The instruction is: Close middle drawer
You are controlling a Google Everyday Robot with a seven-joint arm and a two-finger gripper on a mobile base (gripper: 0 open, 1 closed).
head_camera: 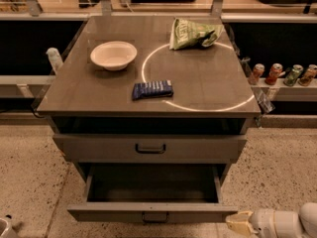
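Observation:
The middle drawer (148,212) is pulled far out of the grey cabinet. Its low flat front panel sits near the bottom of the view, with a small dark handle (155,217) at its centre, and its inside looks dark and empty. My gripper (239,223), white with a pale yellowish tip, reaches in from the lower right. It sits just off the right end of the drawer's front panel, at about the same height. I cannot tell whether it touches the panel.
Above the open drawer is the taller-fronted top drawer (150,148), pushed in. On the cabinet top (208,88) lie a white bowl (113,54), a dark blue packet (152,89) and a green chip bag (190,32). Cans (282,74) stand on a shelf at the right. The floor is speckled.

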